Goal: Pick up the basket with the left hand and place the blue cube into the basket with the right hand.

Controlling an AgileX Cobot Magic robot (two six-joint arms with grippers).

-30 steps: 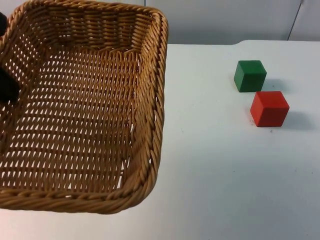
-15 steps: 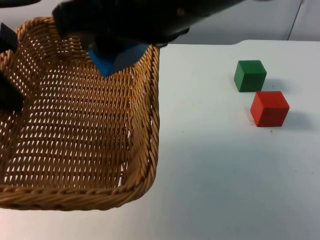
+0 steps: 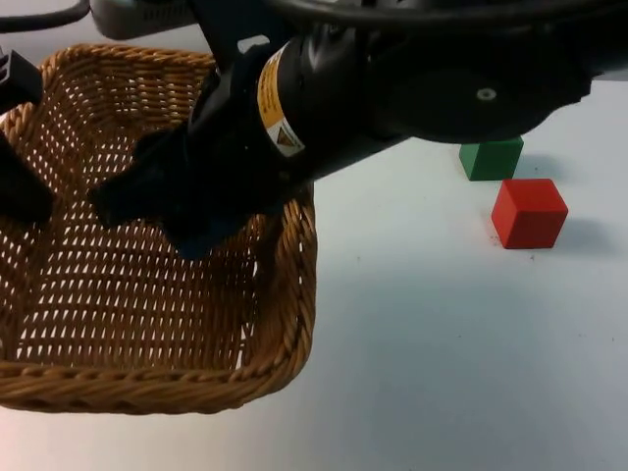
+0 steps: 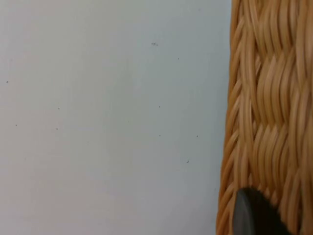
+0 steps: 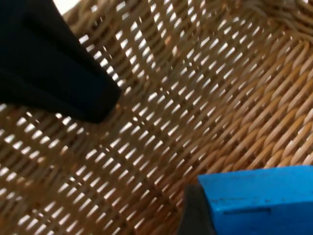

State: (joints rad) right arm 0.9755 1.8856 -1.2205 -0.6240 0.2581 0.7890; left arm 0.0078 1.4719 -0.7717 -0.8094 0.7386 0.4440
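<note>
Left hand (image 3: 18, 186) grips rim of stiff, light basket (image 3: 265, 324), frame left; right hand (image 3: 186, 231) clamps rigid blue cube (image 5: 259, 196) by opposite faces above weave

The right end effector (image 3: 186, 221) has carried the blue cube (image 5: 259, 198) deeper into the basket (image 3: 285, 324).

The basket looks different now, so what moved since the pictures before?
The right tool came in from the far side with the blue cube and has gone lower, deep over the basket, cube not let go. The basket shifted slightly. The left tool still holds its rim. The green cube and red cube stayed put.
</note>
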